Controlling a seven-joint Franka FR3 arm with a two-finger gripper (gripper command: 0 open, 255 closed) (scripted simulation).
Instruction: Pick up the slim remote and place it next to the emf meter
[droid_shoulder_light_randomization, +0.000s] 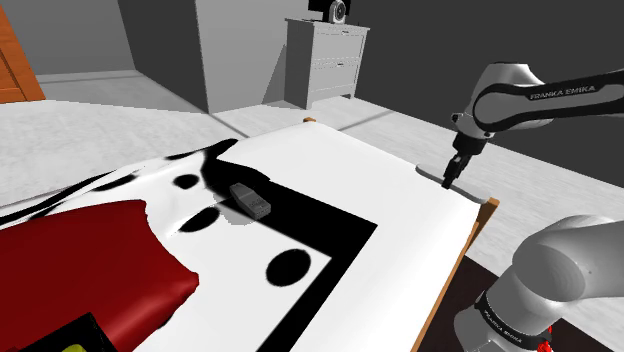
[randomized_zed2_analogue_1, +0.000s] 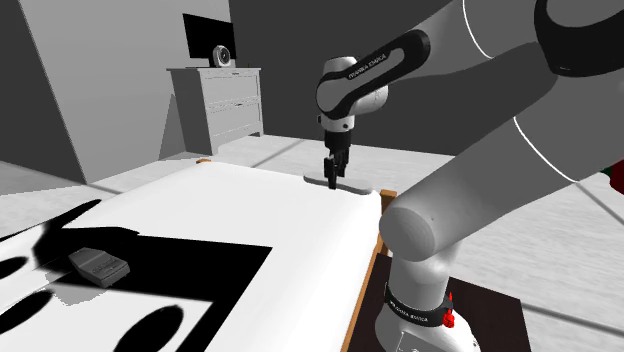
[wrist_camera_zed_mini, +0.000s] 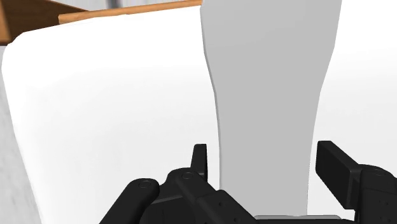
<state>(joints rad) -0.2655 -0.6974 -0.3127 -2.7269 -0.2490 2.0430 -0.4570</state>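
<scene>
The slim remote (wrist_camera_zed_mini: 267, 95) is a plain grey, long flat bar lying on the white bed cover (wrist_camera_zed_mini: 114, 114) near the bed's corner. My black gripper (wrist_camera_zed_mini: 267, 159) points down at it and is open around the slim remote, one finger beside each long side with a gap. In the shoulder view the gripper (droid_shoulder_light_randomization: 450, 182) stands at the bed's right edge with the remote (droid_shoulder_light_randomization: 428, 172) as a thin grey strip at its tips. The emf meter (droid_shoulder_light_randomization: 250, 200), a small grey box, lies towards the middle of the bed, well to the left; it also lies at the lower left (randomized_zed2_analogue_1: 98, 265).
The cover carries black patches and a black band (droid_shoulder_light_randomization: 330, 250). A dark red cushion (droid_shoulder_light_randomization: 90, 260) fills the shoulder view's lower left. The wooden bed frame (droid_shoulder_light_randomization: 488, 206) shows at the corner by the gripper. A grey dresser (droid_shoulder_light_randomization: 325, 60) stands by the far wall.
</scene>
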